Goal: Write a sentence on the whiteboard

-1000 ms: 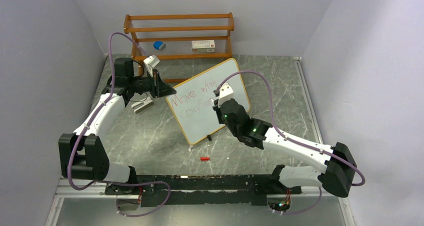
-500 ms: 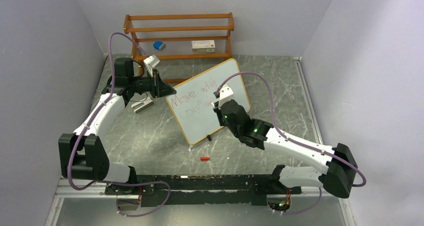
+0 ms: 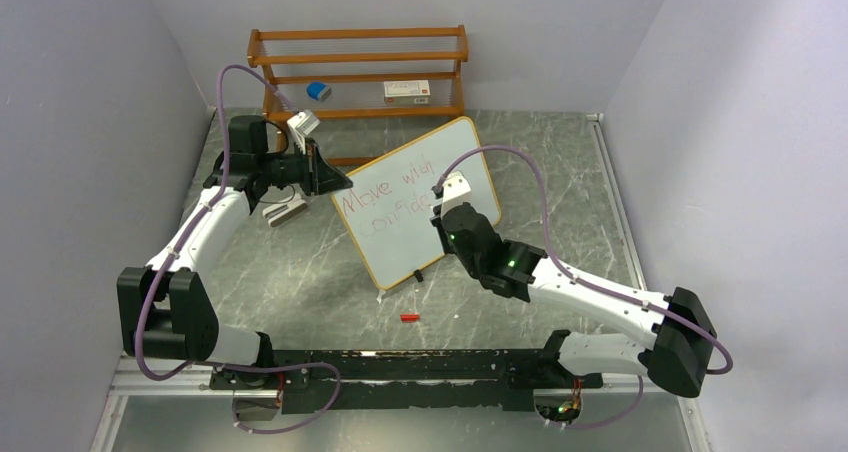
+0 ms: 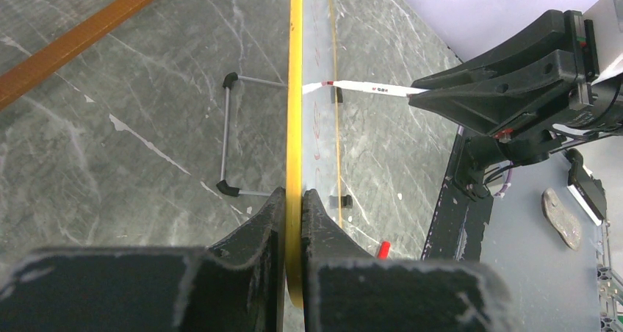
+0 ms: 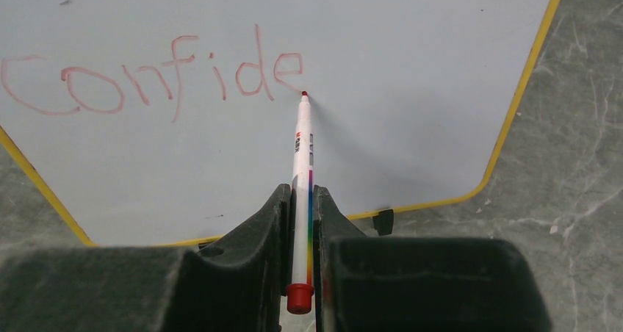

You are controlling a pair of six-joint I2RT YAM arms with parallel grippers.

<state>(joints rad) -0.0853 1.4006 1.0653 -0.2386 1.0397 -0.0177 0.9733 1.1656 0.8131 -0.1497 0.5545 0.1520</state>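
seemingly, whiteboard (image 4: 295, 126) sits pinched between left fingers (image 4: 258, 229).

Top view: high, from the near side, looking down on the whole table (image 3: 310, 272).
Left wrist: close, sighting along the whiteboard (image 4: 295, 126) edge.
Right wrist: close, facing its written face.
Shared: whiteboard, marker (image 5: 302, 156).

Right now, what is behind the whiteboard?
Behind the whiteboard, the left wrist view shows its wire stand on the table, and the wooden rack farther back. From above, the board covers the stand.
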